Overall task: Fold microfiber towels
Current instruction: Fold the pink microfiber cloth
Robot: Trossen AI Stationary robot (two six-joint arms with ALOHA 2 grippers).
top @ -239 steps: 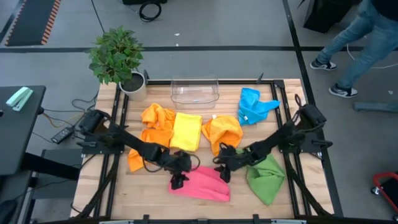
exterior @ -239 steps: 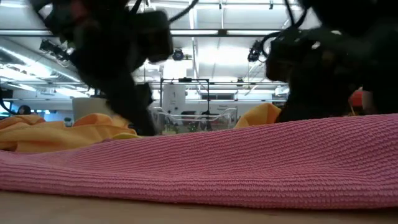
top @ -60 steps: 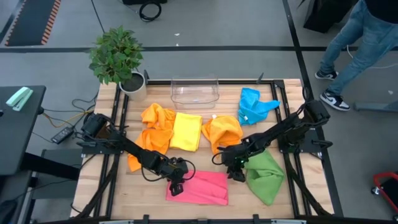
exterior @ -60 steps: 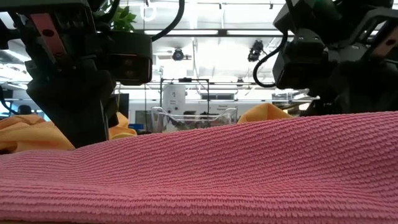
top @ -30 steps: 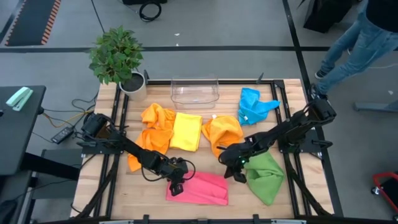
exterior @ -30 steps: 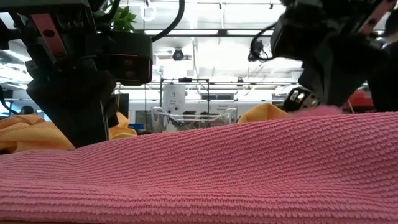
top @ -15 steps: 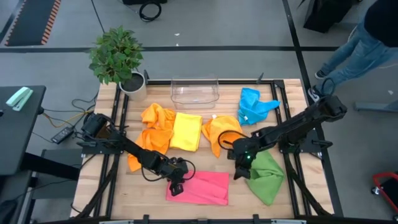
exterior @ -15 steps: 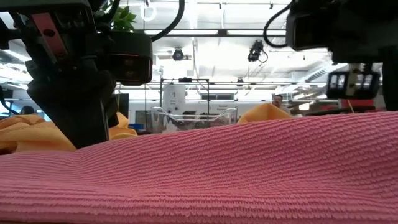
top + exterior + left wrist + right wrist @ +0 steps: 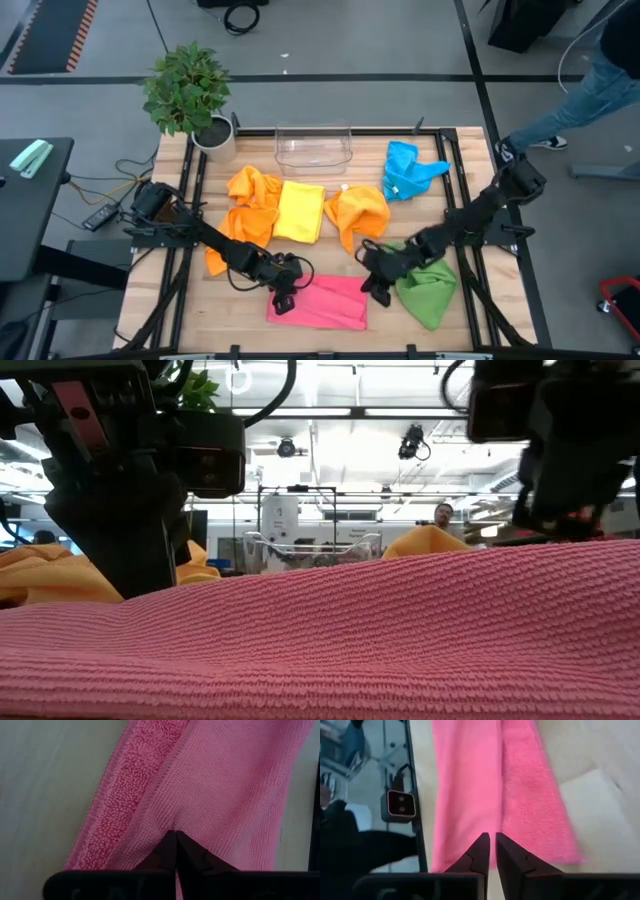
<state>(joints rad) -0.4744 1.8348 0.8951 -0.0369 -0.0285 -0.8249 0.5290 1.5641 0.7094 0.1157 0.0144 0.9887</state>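
Pink towel [image 9: 322, 300] lies at my desk's [image 9: 300, 245] near edge in the high view, left end effector [image 9: 282, 301] at its left end, right end effector [image 9: 372, 290] at its right. Left wrist: fingers [image 9: 170, 851] pressed together, pinching it. Right wrist: fingertips [image 9: 482, 851] barely parted above the towel.

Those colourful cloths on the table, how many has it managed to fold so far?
One looks finished, the yellow towel. The pink towel is in hand: doubled over once, the left tool shut on its left edge, the right tool at its right edge. Still left: two orange towels, the blue and the green, all lying unfolded or crumpled.
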